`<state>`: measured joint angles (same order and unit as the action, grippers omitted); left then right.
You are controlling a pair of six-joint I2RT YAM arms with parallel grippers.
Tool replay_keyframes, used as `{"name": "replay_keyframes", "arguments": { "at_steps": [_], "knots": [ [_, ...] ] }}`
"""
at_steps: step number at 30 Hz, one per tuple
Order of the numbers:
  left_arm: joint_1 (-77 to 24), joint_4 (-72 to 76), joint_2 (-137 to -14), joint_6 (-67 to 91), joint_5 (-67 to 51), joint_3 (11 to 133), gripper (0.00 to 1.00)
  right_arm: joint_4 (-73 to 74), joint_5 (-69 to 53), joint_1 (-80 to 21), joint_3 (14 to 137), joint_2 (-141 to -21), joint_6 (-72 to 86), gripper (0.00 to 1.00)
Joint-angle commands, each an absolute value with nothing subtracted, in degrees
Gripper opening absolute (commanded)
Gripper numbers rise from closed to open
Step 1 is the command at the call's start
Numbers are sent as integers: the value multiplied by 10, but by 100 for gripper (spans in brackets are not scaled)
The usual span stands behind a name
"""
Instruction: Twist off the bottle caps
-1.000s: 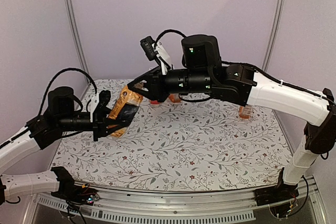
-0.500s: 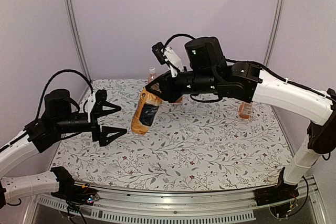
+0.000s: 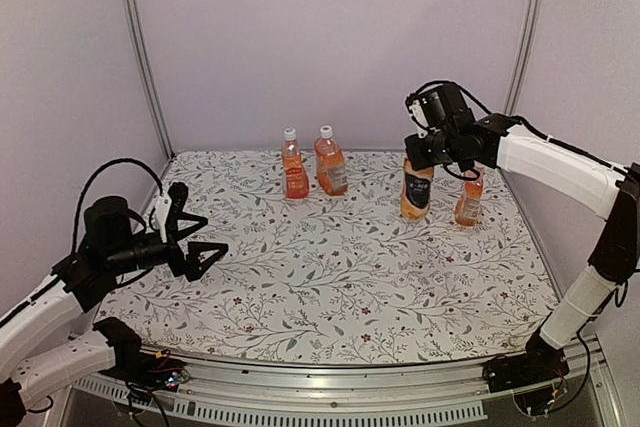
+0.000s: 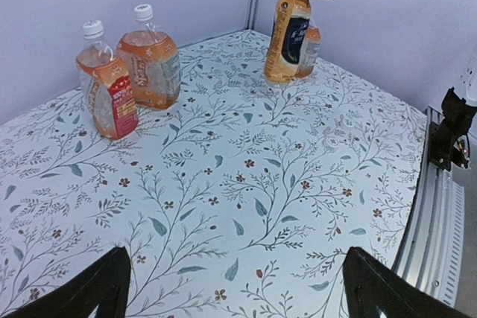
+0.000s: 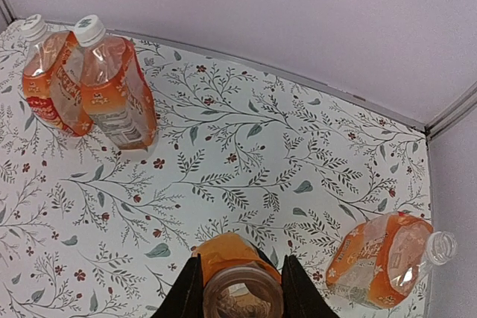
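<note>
Caps: two small round white plastic screw caps in view, each seated on a clear plastic bottle of orange drink at 12 o'clock on the floral-patterned table cloth (image 3: 350, 277). First cap (image 3: 289, 134) tops the slim red-labelled bottle (image 3: 294, 173). Second cap (image 3: 325, 132) tops the wider grey-labelled bottle (image 3: 332, 169), which stands just beside the slim one on its 3 o'clock side. Both bottles upright.

Right gripper (image 3: 417, 159): at 2 o'clock, pointing slantwise, more level than down. Its fingers (image 5: 188, 292) are closed in on the neck of a third clear bottle of orange drink, the dark-labelled bottle (image 3: 415, 190). Right wrist view looks down into that bottle's open mouth (image 5: 242, 299), one finger pressed against each side. Bottle upright, held in the air, base a little above the cloth. Fourth orange-drink bottle (image 3: 468, 199) stands just beside it on the 3 o'clock side, its clear rim (image 5: 442, 244) also open.

Left gripper (image 3: 215, 233): at 9 o'clock, well above the cloth, well apart from all four bottles. Jaws spread wide, nothing held. Left wrist view shows the fingertips (image 4: 97, 288) at the two bottom corners with patterned cloth between them.
</note>
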<state>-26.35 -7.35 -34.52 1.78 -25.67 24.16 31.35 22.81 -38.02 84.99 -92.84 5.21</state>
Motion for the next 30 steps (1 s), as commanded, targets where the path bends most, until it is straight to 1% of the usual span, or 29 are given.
{"name": "replay_keyframes", "arguments": {
  "at_steps": [1, 8, 15, 16, 18, 19, 21, 23, 27, 30],
  "knots": [
    [-226, -61, -324, 65, -246, 219, 100, 279, 212, -332, 858, -960, 44, 0],
    [-211, -62, -313, 67, -250, 212, 100, 250, 164, -278, 846, -1005, 74, 0],
    [-211, -53, -322, 68, -259, 214, 99, 250, 161, -272, 837, -1018, 79, 0],
    [-210, -53, -322, 68, -259, 214, 99, 253, 165, -272, 836, -1018, 78, 9],
    [-210, -54, -323, 68, -259, 215, 99, 259, 167, -272, 837, -1018, 79, 39],
    [-210, -55, -323, 67, -260, 216, 100, 262, 167, -272, 838, -1018, 77, 48],
    [-211, -55, -326, 66, -262, 218, 100, 267, 169, -272, 842, -1017, 73, 62],
    [-210, -54, -328, 66, -262, 218, 100, 274, 170, -272, 851, -1017, 68, 68],
    [-210, -53, -331, 67, -266, 218, 100, 290, 166, -272, 874, -1023, 59, 75],
    [-209, -54, -331, 67, -269, 220, 100, 301, 158, -272, 895, -1025, 52, 83]
  ]
}}
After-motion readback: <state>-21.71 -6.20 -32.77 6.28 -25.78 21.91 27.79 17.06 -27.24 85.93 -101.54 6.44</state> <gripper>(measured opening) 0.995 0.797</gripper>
